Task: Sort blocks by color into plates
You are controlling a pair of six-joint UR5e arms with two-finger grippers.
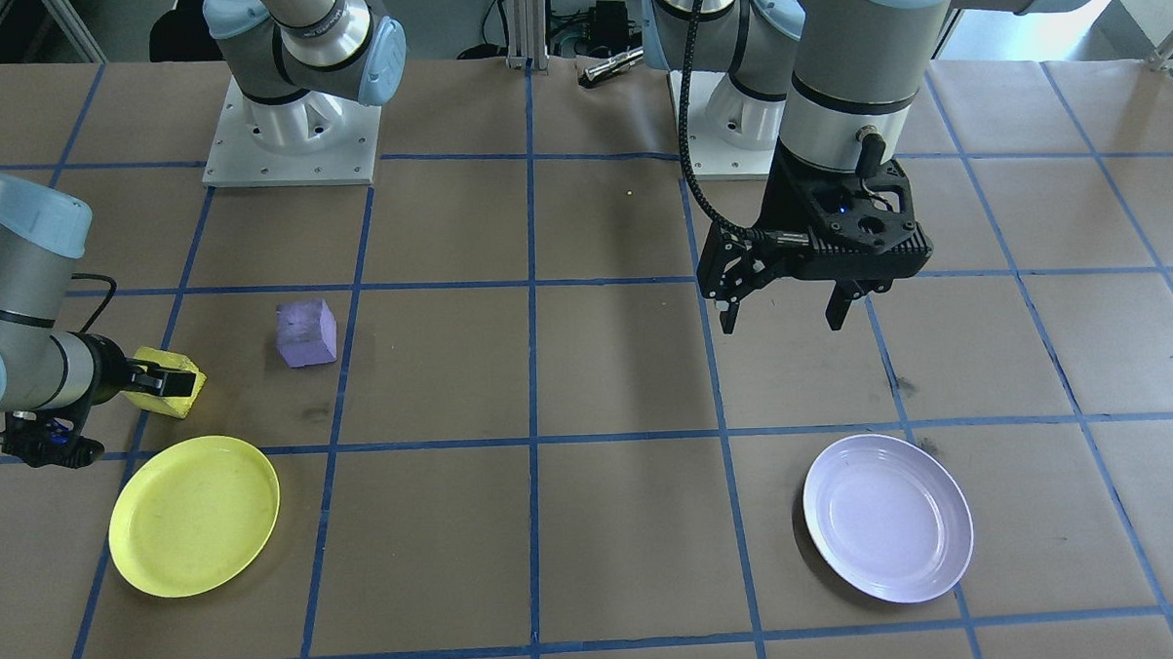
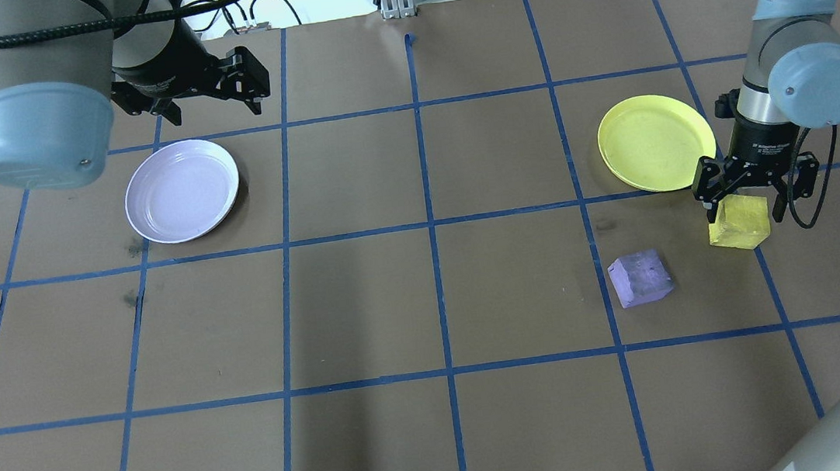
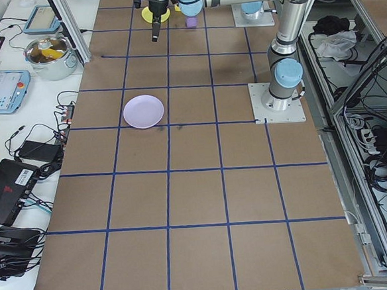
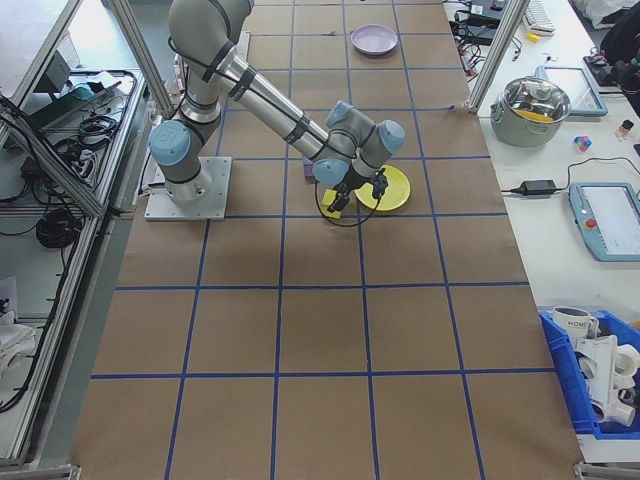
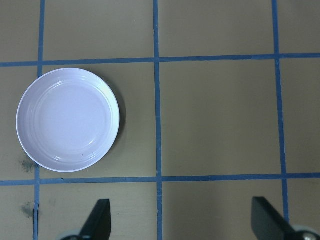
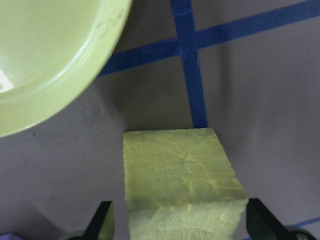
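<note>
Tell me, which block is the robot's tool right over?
The yellow block. The right tool sits open with a finger on each side of it, beside the yellow plate. The purple block lies apart on the table, with no tool near it.

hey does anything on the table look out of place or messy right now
Nothing stands out. Both plates, yellow and lavender, sit flat and empty; the purple block rests on the paper, and the yellow block sits between the right gripper's fingers.

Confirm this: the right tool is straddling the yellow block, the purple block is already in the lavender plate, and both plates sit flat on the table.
One error: the purple block is not in the lavender plate; the overhead view shows it on the table near the yellow block. The right tool and the yellow plate are as you say.
</note>
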